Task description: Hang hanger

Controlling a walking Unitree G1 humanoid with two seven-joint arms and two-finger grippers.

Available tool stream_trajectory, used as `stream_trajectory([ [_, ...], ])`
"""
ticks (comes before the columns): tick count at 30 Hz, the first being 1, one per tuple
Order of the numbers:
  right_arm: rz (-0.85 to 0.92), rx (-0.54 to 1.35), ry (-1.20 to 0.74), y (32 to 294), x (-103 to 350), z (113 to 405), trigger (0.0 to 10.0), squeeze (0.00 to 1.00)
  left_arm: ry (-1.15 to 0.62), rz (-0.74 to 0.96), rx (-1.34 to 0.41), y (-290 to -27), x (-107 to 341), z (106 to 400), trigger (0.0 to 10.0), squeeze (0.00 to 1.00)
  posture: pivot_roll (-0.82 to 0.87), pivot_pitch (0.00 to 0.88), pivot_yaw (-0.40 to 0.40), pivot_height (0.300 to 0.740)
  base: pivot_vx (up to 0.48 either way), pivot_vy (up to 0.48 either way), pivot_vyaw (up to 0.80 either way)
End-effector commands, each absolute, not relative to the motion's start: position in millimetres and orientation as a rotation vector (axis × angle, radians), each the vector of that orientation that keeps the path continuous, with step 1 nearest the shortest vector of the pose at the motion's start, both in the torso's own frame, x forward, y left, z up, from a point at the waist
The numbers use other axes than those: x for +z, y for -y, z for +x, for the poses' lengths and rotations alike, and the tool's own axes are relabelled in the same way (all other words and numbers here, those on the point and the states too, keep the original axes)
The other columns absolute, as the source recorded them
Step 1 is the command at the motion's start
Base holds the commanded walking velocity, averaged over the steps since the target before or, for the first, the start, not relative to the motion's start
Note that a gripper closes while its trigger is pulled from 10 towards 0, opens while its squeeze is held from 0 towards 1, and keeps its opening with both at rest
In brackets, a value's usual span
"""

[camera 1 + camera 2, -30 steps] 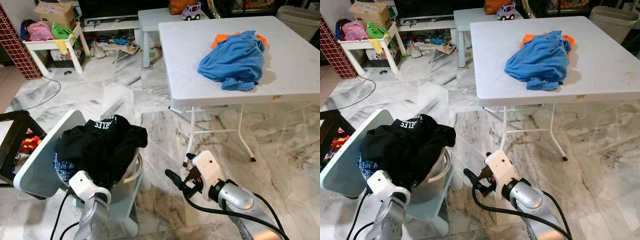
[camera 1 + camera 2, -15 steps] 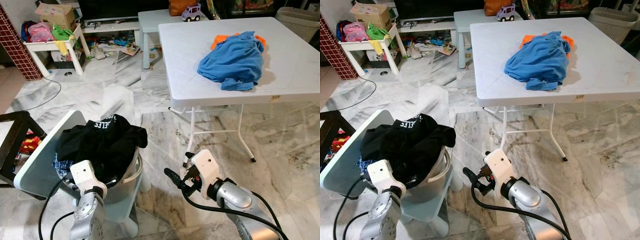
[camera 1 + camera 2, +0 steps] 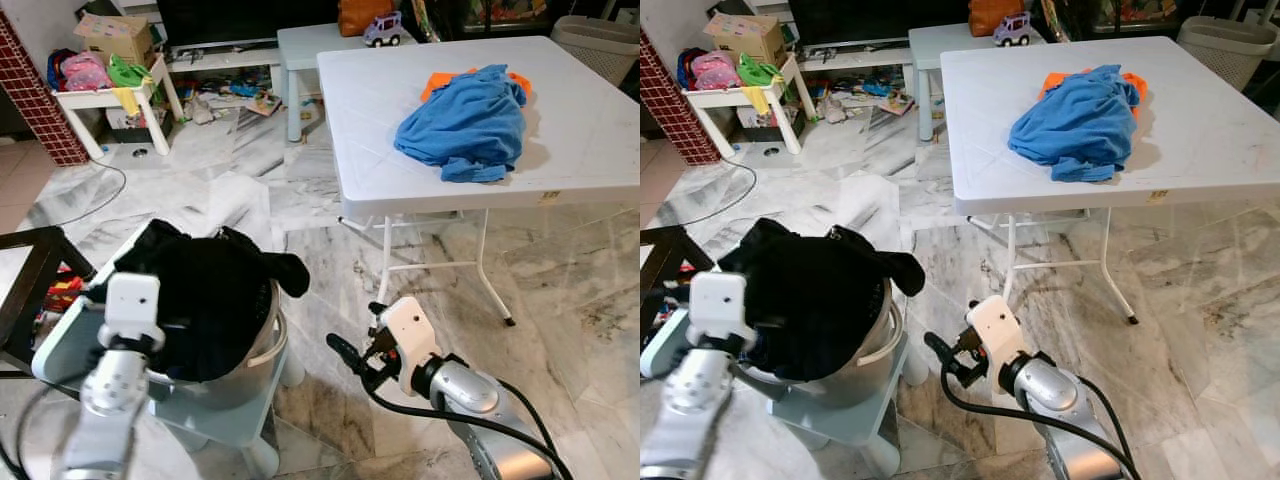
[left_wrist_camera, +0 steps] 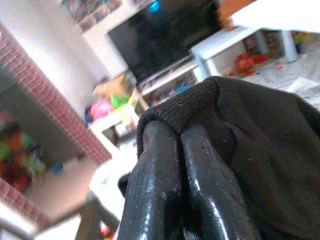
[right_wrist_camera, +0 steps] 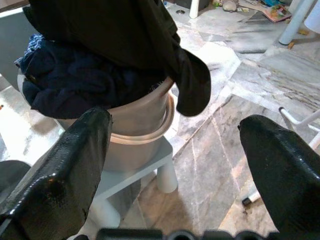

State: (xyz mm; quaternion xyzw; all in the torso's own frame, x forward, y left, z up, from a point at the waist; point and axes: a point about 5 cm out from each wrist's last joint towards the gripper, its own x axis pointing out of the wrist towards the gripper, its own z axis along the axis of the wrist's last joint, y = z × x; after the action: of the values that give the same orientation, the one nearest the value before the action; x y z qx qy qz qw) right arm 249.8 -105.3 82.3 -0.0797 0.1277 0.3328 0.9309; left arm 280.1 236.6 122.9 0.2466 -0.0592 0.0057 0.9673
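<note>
- Black garment [image 3: 205, 300]: it lies heaped over a round beige tub [image 3: 268, 340] at the near left of the scene, with one end hanging past the tub's right rim.
- Left gripper [image 4: 172, 131]: its two black fingers are pressed together on a ribbed edge of the black garment, at the near-left side of the heap.
- Inside the tub, under the black garment, dark blue clothing [image 5: 75, 85] is bunched, with a bit of blue checked cloth at its edge.
- The tub stands on a low pale blue stool [image 3: 60, 350].
- Right gripper [image 5: 175, 125]: fingers spread wide apart and holding nothing, low over the marble floor [image 3: 560, 290], just right of the tub and facing it.
- Farther off to the right, a white folding table [image 3: 400, 170] carries a crumpled blue garment [image 3: 465, 120] lying on an orange cloth [image 3: 445, 80].
- Beyond it, a toy car [image 3: 382, 28] sits on a small pale table.
</note>
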Motion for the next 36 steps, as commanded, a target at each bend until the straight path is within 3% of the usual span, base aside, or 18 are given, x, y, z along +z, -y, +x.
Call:
stream_trajectory([
  [1,-0.166,0.686,-0.246,102,84,252,10.0,0.00,0.098,0.570,-0.198,-222,127,288,0.0,0.00,-0.13,0.024,0.087,0.740,0.000,0.000,0.00],
  [3,-0.165,0.685,-0.245,102,84,252,10.0,0.00,0.023,0.585,-0.367,-211,117,287,0.0,0.00,-0.13,0.023,0.088,0.740,0.000,0.000,0.00],
  [9,-0.171,0.683,-0.252,104,82,251,10.0,0.00,-0.218,0.565,-0.665,-202,80,268,0.0,0.00,-0.14,0.024,0.089,0.740,0.000,0.000,0.00],
  [13,-0.180,0.678,-0.260,107,81,249,10.0,0.00,-0.422,0.580,-0.863,-209,51,246,0.0,0.00,-0.15,0.026,0.088,0.740,0.000,0.000,0.00],
  [16,-0.184,0.677,-0.266,109,80,248,10.0,0.00,-0.501,0.567,-0.915,-214,42,239,0.0,0.00,-0.16,0.034,0.087,0.740,0.000,0.000,0.00],
  [22,-0.183,0.682,-0.278,110,79,244,10.0,0.00,-0.514,0.638,-0.872,-228,39,241,0.0,0.00,-0.16,0.041,0.088,0.740,0.000,0.000,0.00],
  [28,-0.182,0.685,-0.281,109,78,242,10.0,0.00,-0.369,0.769,-0.512,-259,60,272,0.0,0.00,-0.16,0.047,0.085,0.740,0.000,0.000,0.00],
  [36,-0.185,0.682,-0.278,111,79,243,10.0,0.00,-0.435,0.857,-0.245,-299,69,279,0.0,0.00,-0.17,0.050,0.079,0.740,0.000,0.000,0.00],
])
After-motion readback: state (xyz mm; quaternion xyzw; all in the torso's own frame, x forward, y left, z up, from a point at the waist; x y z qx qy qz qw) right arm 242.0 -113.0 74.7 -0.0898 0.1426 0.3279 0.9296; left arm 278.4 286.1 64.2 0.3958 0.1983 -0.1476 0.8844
